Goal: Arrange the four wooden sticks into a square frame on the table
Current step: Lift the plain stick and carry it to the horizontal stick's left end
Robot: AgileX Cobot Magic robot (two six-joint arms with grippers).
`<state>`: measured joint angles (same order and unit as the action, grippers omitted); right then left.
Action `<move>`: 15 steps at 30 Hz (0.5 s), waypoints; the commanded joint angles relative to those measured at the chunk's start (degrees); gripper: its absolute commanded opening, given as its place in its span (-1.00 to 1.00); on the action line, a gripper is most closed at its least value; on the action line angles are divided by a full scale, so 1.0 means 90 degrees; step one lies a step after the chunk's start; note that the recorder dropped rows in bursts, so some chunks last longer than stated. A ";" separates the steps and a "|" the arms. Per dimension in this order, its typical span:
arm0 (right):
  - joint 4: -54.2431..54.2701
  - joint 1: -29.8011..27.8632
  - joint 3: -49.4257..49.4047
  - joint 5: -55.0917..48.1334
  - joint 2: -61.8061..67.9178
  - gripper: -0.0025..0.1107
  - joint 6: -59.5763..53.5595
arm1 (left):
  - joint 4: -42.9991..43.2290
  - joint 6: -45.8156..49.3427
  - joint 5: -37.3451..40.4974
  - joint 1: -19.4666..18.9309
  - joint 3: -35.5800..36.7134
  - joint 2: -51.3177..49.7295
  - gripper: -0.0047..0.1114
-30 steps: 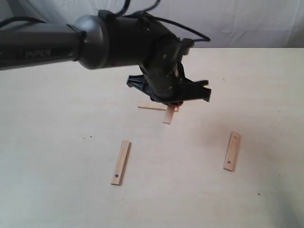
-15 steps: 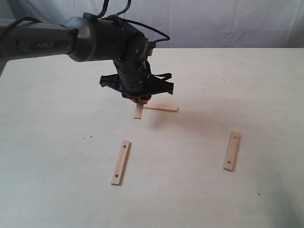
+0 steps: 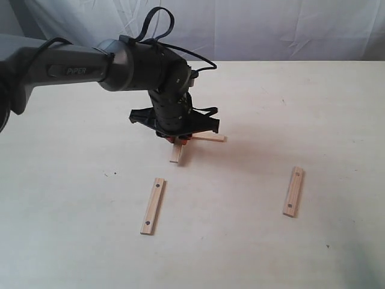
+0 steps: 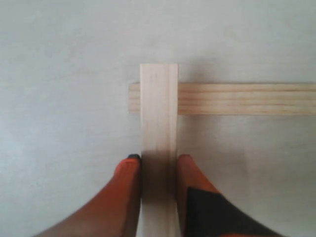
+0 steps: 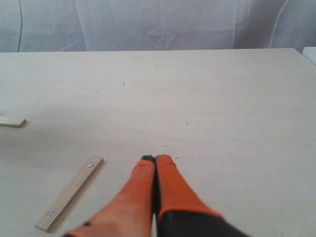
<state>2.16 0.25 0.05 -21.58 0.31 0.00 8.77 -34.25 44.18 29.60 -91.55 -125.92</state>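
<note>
Since a second ago the left pincer [image 3: 175, 137] has slid left and dropped lower, taking the held strip [image 3: 176, 155] with it. The two loose strips haven't moved.

Held strip: flat, pale natural wood, rectangular, with fine straight grain and square-cut ends. The orange fingertips [image 4: 129, 170] pinch its long edges. Long axis runs toward/away from the exterior camera, and the free end sticks out on the camera side.

It crosses at a right angle over the left end of the cross strip [image 3: 210, 138], which is the same pale wood, lies flat and runs left-right. The far end just overshoots, making an L-corner. Can't tell whether the two are touching.

The left loose strip [image 3: 153, 206] and the right loose strip [image 3: 293, 191] lie flat nearer the camera, well apart. Both have a small dark hole near each end. Their long axes run roughly toward/away, slightly tilted.

The cream wood-grain tabletop [image 3: 72, 241] is matte with a few dark specks.

The right pincer [image 5: 155, 160] has its orange tips pressed together with nothing between them, over bare tabletop.
</note>
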 commanded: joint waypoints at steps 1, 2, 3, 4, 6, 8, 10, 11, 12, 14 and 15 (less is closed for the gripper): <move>0.0027 -0.0027 -0.0006 0.0072 -0.0034 -0.96 0.0000 | 0.0035 -0.0001 -0.0044 -0.0005 -0.0026 0.0027 -0.92; 0.0027 -0.0027 -0.0006 0.0072 -0.0034 -0.96 0.0000 | 0.0034 0.0077 -0.0086 -0.0005 -0.0026 0.0027 -0.92; 0.0027 -0.0027 -0.0006 0.0088 -0.0034 -0.96 0.0000 | 0.0034 0.0222 -0.0098 -0.0005 -0.0026 0.0027 -0.92; 0.0027 -0.0027 -0.0006 0.0088 -0.0034 -0.96 0.0000 | 0.0034 0.0367 -0.0112 -0.0005 -0.0026 0.0027 -0.92; 0.0027 -0.0027 -0.0006 0.0088 -0.0034 -0.96 0.0000 | 0.0034 0.0381 -0.0112 -0.0005 -0.0026 0.0027 -0.92; 0.0027 -0.0027 -0.0006 0.0088 -0.0034 -0.96 0.0000 | 0.0034 0.0381 -0.0112 -0.0005 -0.0026 0.0027 -0.92; 0.0027 -0.0027 -0.0006 0.0088 -0.0034 -0.96 0.0000 | 0.0021 0.0380 -0.0087 -0.0005 -0.0026 0.0027 -0.92; 0.0027 -0.0027 -0.0006 0.0088 -0.0034 -0.96 0.0000 | 0.0021 0.0380 -0.0071 -0.0005 -0.0026 0.0000 -0.92; 0.0027 -0.0027 -0.0006 0.0088 -0.0034 -0.96 0.0000 | 0.0059 0.0380 -0.0056 -0.0005 -0.0026 -0.0034 -0.92; 0.0027 -0.0027 -0.0006 0.0088 -0.0034 -0.96 0.0000 | 0.0047 0.0380 -0.0032 -0.0005 -0.0026 -0.0106 -0.92; 0.0027 -0.0027 -0.0006 0.0088 -0.0034 -0.96 0.0000 | 0.0047 0.0380 -0.0032 -0.0005 -0.0026 -0.0120 -0.92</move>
<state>2.16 0.25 0.05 -21.58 0.31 0.00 8.88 -30.88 43.69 29.60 -91.55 -126.34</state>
